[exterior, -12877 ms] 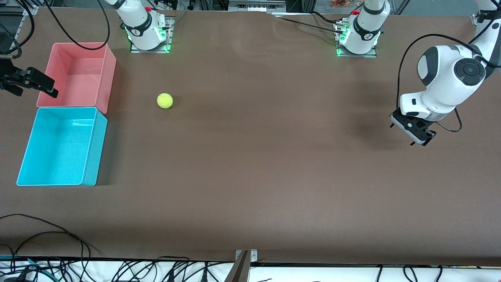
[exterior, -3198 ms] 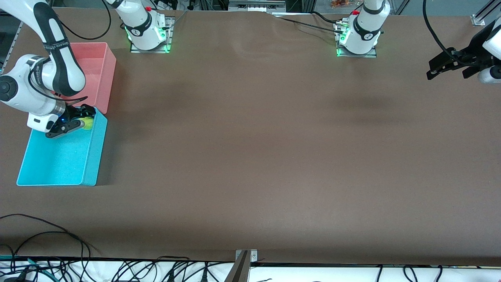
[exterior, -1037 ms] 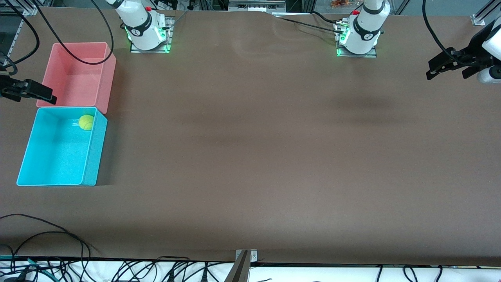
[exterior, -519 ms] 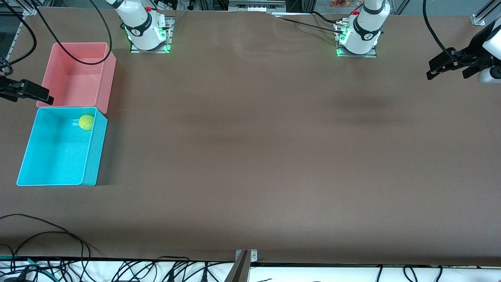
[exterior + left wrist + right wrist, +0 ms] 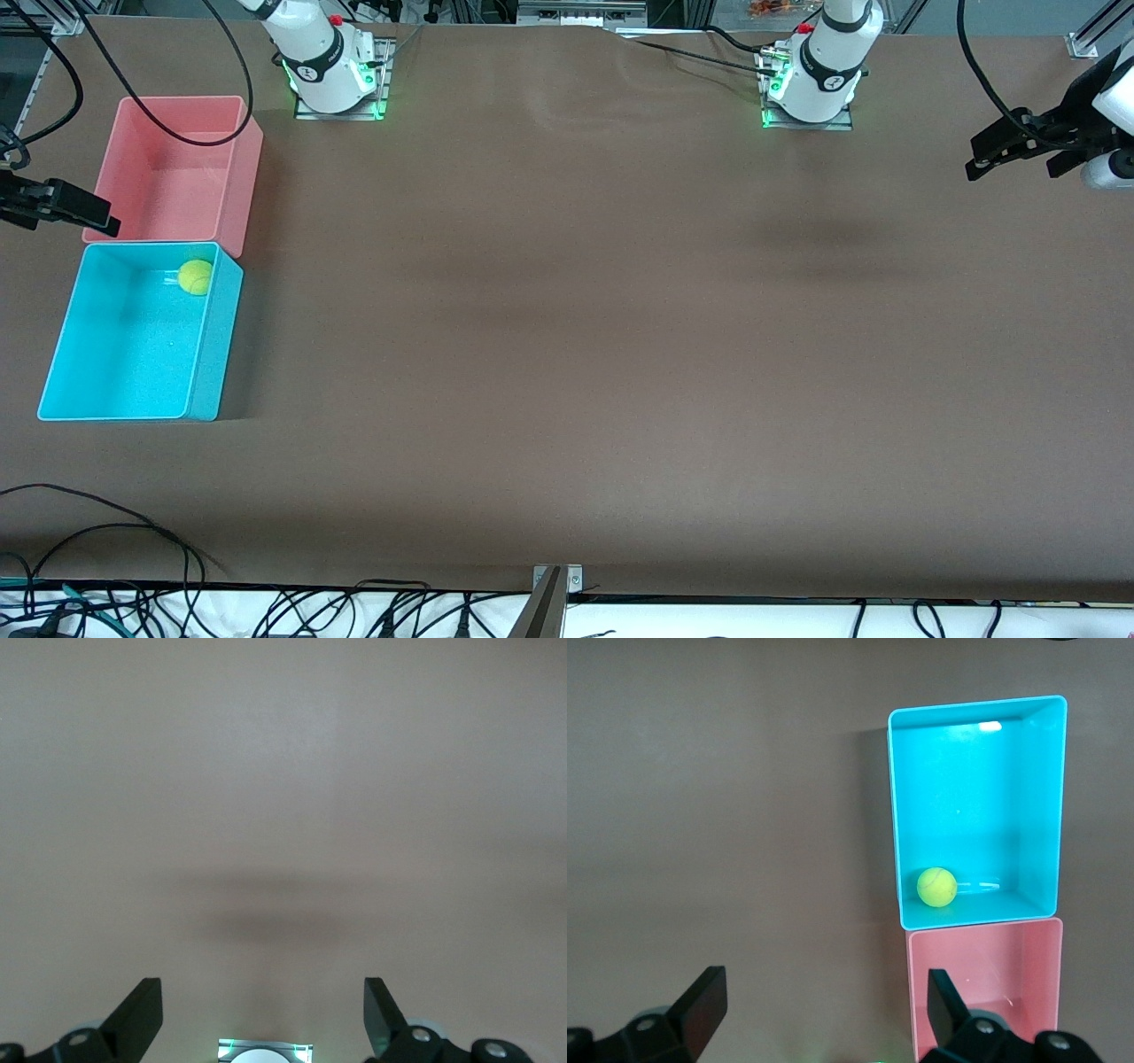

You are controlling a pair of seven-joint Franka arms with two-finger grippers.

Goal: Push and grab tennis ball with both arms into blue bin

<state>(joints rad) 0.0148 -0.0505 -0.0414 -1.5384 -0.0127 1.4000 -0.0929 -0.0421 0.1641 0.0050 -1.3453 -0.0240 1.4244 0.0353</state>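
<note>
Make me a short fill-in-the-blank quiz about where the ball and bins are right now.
1. The tennis ball lies inside the ____ bin.
2. Farther from the front camera, touching the blue bin, stands a ____ bin.
3. In the blue bin, the ball sits in the corner nearest the ____ bin.
4. Both hands are open and hold ____.

Missing words: blue; pink; pink; nothing

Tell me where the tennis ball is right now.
The tennis ball lies inside the blue bin, in the corner next to the pink bin, at the right arm's end of the table.
</note>
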